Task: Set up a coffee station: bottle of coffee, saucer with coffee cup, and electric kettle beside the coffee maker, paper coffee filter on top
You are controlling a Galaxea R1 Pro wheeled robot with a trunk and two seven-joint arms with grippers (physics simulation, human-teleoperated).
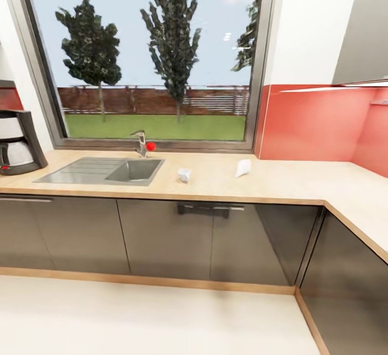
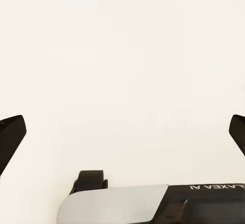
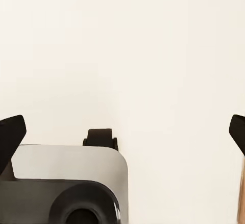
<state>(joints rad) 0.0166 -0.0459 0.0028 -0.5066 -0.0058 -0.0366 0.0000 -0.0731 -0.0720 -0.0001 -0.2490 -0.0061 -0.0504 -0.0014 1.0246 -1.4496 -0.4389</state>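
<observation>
Currently, head view: kitchen countertop (image 1: pixel 280 179) ahead; coffee maker (image 1: pixel 19 142) at its far left end. Paper coffee filter (image 1: pixel 243 168) lies right of the sink (image 1: pixel 102 170), long axis tilted away toward the red panel; coffee cup (image 1: pixel 184 174) lies between them, near the sink.

Left wrist view: left gripper (image 2: pixel 122 132) spread wide, empty, over pale floor.

Right wrist view: right gripper (image 3: pixel 122 132) likewise spread, empty. Judgement: filter sits right of centre, so the right arm is probably nearer.
</observation>
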